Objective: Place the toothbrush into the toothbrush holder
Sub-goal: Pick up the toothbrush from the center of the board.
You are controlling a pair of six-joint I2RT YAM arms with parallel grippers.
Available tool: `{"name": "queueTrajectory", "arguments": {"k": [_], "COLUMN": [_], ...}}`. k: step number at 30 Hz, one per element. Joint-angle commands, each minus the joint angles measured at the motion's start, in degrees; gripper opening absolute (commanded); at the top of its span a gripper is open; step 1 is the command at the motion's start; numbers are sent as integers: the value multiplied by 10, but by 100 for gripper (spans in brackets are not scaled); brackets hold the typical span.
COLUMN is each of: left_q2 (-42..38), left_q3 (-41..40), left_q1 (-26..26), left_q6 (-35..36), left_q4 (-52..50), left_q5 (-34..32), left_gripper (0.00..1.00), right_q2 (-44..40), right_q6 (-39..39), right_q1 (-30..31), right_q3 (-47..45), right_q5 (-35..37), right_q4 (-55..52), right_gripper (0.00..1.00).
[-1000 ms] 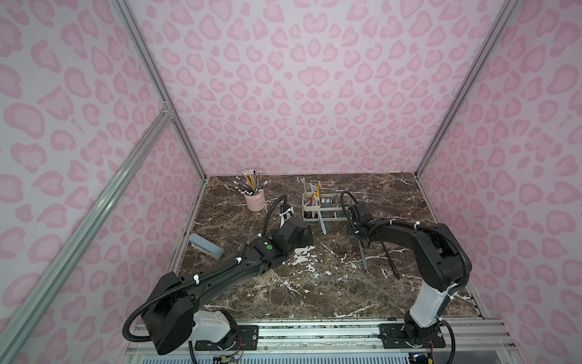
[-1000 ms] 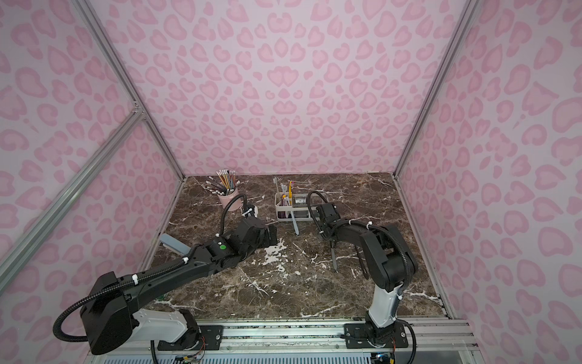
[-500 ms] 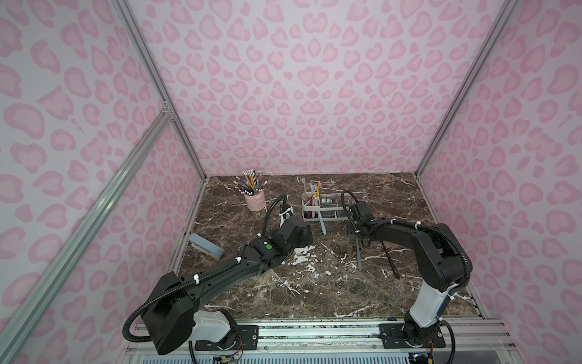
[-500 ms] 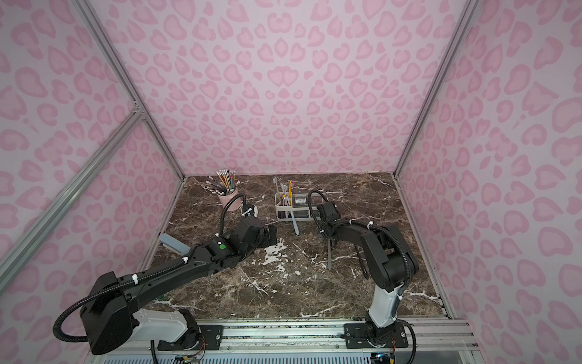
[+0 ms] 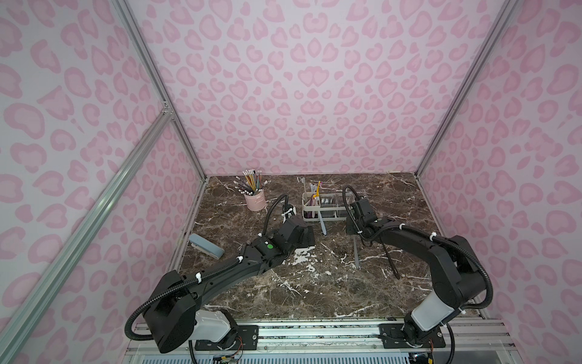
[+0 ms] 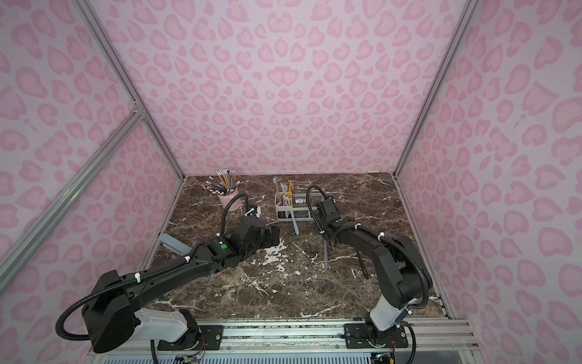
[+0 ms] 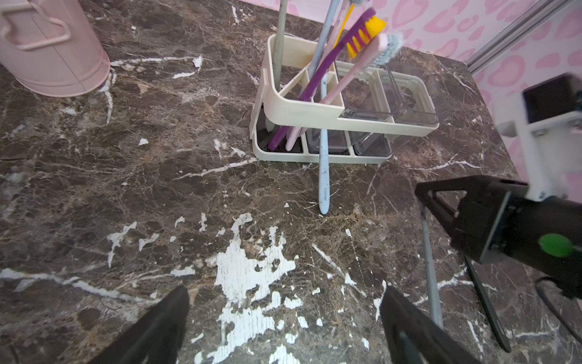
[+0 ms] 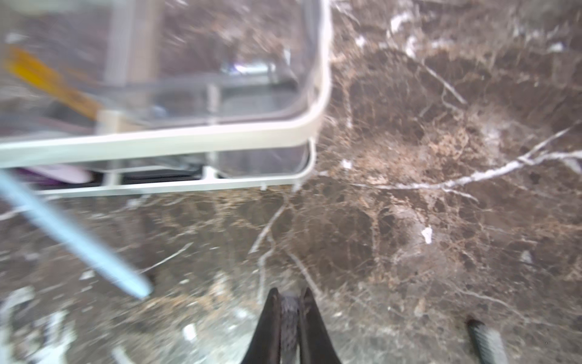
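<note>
The right gripper [image 8: 289, 301] grasps the grey toothbrush [image 5: 356, 255] by its far end, presumably to tip it upright into the toothbrush holder [image 5: 305, 205] beyond; the left gripper [image 7: 285, 291] hangs released.

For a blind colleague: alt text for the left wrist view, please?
A white toothbrush holder with several brushes stands on a brown marble table, a light blue toothbrush slanting out through its open front. Nearby, the right end effector is shut on a grey toothbrush.
</note>
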Motion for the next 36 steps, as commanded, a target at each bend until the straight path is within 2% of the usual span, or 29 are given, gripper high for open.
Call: {"name": "queueTrajectory", "arguments": {"k": [1, 9, 13, 18, 25, 32, 36], "left_q2": [8, 11, -14, -58, -81, -82, -68], "left_q3": [3, -9, -28, -57, -94, -103, -101], "left_q1": [0, 0, -1, -1, -21, -48, -52], "left_q6": [3, 3, 3, 3, -17, -27, -25], "left_q4": [53, 105, 138, 185, 277, 339, 343], "left_q5": [37, 106, 127, 172, 281, 323, 326], "left_gripper": [96, 94, 94, 93, 93, 92, 90], "right_q2": [-24, -115, -169, -227, -290, -338, -356], "right_q6": [1, 11, 6, 4, 21, 22, 26], "right_q1": [19, 69, 75, 76, 81, 97, 110], "right_q3": [12, 18, 3, -26, -73, -100, -109], "right_q5": [5, -33, -79, -97, -97, -83, -82], "right_q4": [-16, -21, 8, 57, 137, 210, 235], "right_gripper": [0, 0, 0, 0, 0, 0, 0]}}
